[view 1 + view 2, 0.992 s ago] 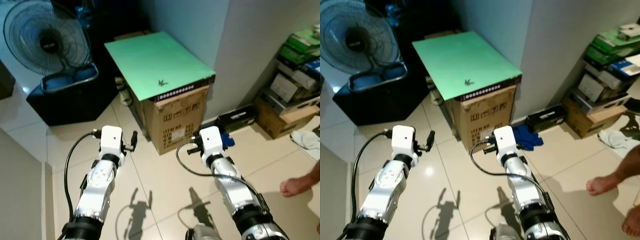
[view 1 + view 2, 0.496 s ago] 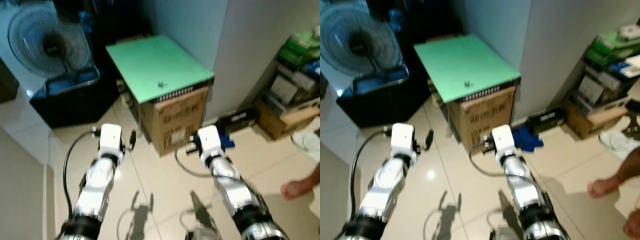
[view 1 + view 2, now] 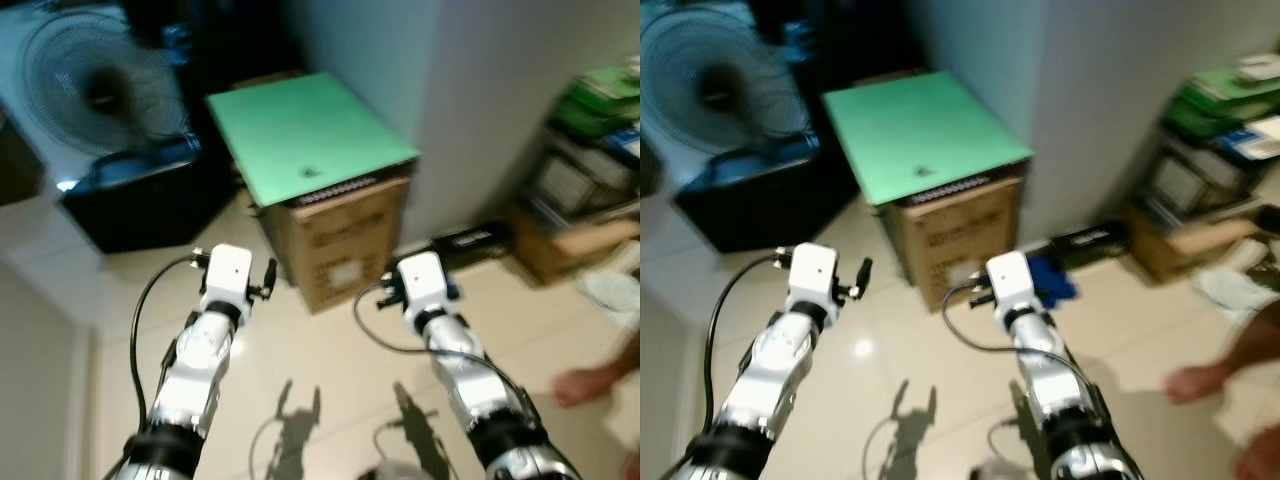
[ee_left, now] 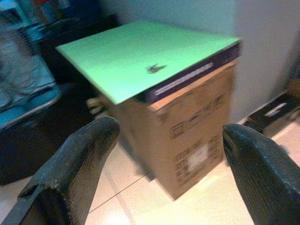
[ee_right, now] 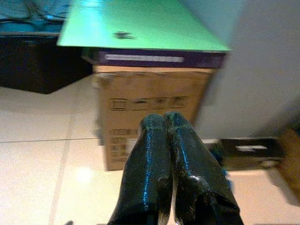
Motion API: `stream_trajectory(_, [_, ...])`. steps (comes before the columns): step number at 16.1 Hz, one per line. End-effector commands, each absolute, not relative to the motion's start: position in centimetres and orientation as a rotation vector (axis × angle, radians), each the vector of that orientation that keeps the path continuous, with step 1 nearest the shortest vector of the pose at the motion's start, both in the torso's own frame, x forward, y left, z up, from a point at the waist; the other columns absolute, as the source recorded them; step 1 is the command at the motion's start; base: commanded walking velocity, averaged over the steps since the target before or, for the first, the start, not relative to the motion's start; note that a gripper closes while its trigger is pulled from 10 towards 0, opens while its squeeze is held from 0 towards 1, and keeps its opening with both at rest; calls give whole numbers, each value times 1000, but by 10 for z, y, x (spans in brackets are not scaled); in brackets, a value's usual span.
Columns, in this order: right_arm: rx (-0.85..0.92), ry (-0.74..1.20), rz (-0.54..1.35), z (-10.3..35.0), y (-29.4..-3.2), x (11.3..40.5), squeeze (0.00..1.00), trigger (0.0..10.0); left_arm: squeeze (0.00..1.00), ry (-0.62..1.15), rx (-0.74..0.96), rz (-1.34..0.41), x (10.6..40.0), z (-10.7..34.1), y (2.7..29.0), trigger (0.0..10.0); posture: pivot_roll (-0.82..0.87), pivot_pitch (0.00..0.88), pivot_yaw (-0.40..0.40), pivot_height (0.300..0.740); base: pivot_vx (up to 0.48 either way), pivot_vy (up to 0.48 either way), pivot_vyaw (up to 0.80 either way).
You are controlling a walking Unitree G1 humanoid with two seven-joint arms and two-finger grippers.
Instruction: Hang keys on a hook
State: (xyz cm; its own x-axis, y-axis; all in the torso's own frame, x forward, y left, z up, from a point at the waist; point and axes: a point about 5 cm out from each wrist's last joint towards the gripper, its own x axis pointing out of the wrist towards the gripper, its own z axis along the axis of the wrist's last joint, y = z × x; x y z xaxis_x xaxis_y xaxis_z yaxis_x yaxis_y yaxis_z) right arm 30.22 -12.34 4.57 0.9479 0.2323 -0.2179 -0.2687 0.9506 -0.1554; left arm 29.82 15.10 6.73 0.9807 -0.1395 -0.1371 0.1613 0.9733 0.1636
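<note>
Head views are motion-blurred. A floor (image 3: 330, 350) of glossy cream tiles is seen, with shadows of both arms cast on it. A pale grey wall (image 3: 480, 90) forms a corner behind the work area. At the robot's left a dark box or bin (image 3: 130, 205) stands on the floor, with a pedestal fan (image 3: 95, 90) behind it. At the right, stacked boxes and books (image 3: 590, 140) are noted against the wall, details too blurred to read. A long black box (image 3: 470, 242) lies on the floor at the foot of the wall. A person's bare foot (image 3: 590, 385) is seen on the tiles at far right.

A brown cardboard carton (image 3: 345, 245) stands in the corner and serves as the bench; a green board (image 3: 305, 130) lies flat on top, overhanging its edges. The keys (image 3: 310, 172) are seen as a small dark object on the green board, near its front edge, apart from both grippers.

The left gripper (image 4: 171, 154) is held above the floor in front of the carton, jaws spread wide, nothing between them. The right gripper (image 5: 166, 140) is held likewise, nearer the carton's right side, jaws pressed together, nothing gripped. No hook can be made out.
</note>
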Motion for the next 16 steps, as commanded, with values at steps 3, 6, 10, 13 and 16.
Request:
stream_trajectory(3, [-172,194,262,45,-117,300,0,10000,0,126,196,-159,301,69,153,10000,-163,0,90,740,0,-472,0])
stream_trajectory(6, [-167,200,243,44,-119,300,0,10000,0,169,182,-152,301,63,154,10000,-162,0,94,740,0,-139,0])
stream_trajectory(10, [-155,196,225,44,-121,299,0,0,0,157,180,-143,301,65,157,10000,-160,0,97,740,0,0,0])
stream_trajectory(13, [-140,188,228,44,-121,299,0,0,0,158,187,-143,301,65,158,10000,-158,0,100,740,0,0,0])
stream_trajectory(16, [-138,188,256,42,-117,297,0,0,0,158,184,-147,301,65,158,10000,-159,0,99,740,0,0,0])
